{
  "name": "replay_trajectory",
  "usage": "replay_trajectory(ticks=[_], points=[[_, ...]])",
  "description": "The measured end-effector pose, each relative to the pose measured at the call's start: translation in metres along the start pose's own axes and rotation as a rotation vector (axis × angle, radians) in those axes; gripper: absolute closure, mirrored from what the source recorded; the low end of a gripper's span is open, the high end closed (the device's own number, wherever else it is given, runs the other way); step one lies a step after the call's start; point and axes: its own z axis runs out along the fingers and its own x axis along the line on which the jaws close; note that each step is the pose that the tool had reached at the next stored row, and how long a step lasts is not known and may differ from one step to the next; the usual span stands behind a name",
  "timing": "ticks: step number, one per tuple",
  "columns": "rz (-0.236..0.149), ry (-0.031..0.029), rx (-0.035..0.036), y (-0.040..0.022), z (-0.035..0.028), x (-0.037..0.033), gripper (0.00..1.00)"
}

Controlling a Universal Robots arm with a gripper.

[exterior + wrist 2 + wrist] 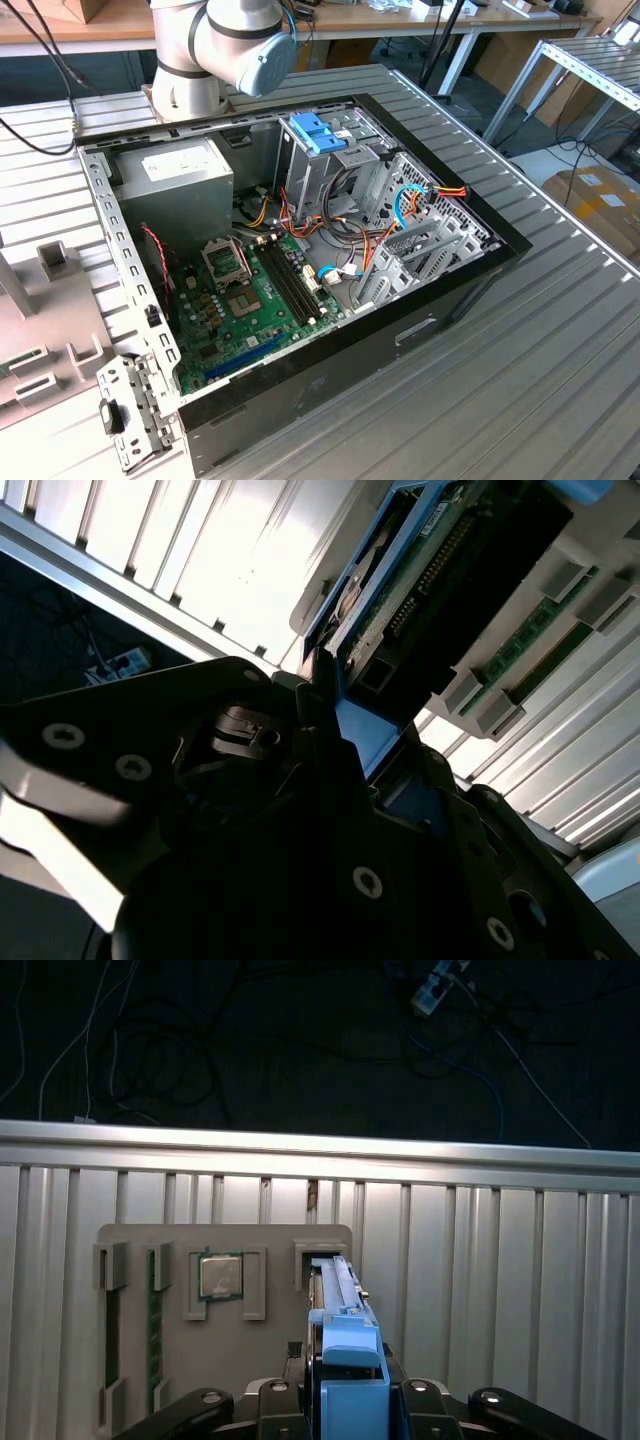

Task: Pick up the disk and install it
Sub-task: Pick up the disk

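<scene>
Closed narrow on the blue frame end of the disk (338, 1295), which stands on edge in the grey holder (270, 1245) on the desk (500, 1290), the hand (350, 1405) likely has a stiff, weighty, shock-sensitive load best gripped by those plastic rails.

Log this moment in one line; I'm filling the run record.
gripper shut on the disk | disk on edge at grey holder slot | not yet installed in open computer case
</scene>
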Motion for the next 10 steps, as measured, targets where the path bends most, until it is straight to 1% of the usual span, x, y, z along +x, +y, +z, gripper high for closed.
replay_trajectory(ticks=[10], points=[[0.0,-0.0015,0.0,0.0002,-0.0055,-0.0001,0.63]])
